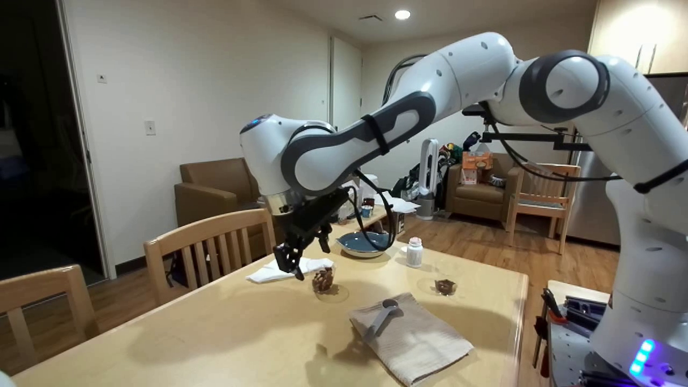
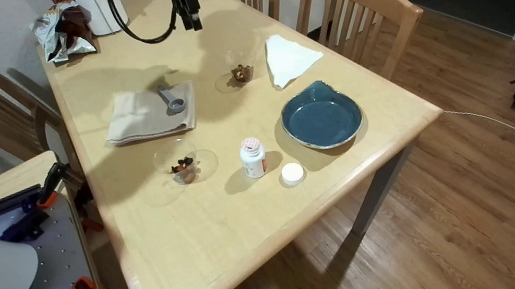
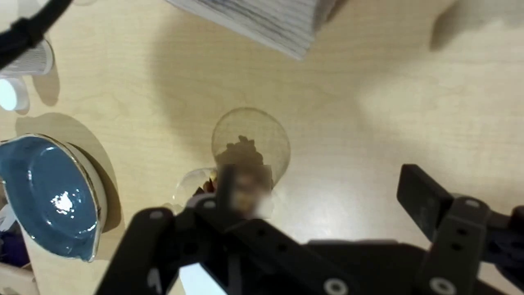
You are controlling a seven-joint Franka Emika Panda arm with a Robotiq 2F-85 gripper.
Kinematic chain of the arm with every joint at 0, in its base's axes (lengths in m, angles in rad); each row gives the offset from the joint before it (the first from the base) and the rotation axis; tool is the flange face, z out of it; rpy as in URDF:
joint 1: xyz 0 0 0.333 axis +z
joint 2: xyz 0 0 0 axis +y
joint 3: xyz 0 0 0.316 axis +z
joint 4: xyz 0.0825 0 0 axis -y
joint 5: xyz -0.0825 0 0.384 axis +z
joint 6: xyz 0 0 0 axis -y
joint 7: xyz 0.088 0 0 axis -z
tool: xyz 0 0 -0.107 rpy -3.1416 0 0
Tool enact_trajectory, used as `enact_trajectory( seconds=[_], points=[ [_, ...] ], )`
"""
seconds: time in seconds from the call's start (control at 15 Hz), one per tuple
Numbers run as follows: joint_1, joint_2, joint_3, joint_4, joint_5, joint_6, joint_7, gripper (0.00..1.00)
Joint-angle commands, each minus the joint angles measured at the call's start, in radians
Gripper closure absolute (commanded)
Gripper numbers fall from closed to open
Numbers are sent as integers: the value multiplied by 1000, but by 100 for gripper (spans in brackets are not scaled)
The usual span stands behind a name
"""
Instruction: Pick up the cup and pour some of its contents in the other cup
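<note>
A clear cup with brown chunky contents stands upright on the table beside a white napkin. It shows in both exterior views. The other clear cup also has dark pieces in its bottom and stands closer to the robot's base. Above the table, near the cup by the napkin, my gripper hangs with its fingers wide apart. In the wrist view nothing lies between the fingers of the gripper. The nearer cup is partly hidden there behind the left-hand finger and a blurred patch.
A blue dish, a white bottle and its white cap are on the table. A folded beige cloth carries a grey scoop. The white napkin lies near the chairs' edge.
</note>
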Motion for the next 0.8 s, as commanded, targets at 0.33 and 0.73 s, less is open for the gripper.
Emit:
enact_trajectory(
  seconds=[0.33, 0.73],
  points=[
    [-22, 41, 4, 43, 32, 55, -2, 0],
    [-83, 53, 1, 64, 138, 70, -86, 0]
  ],
)
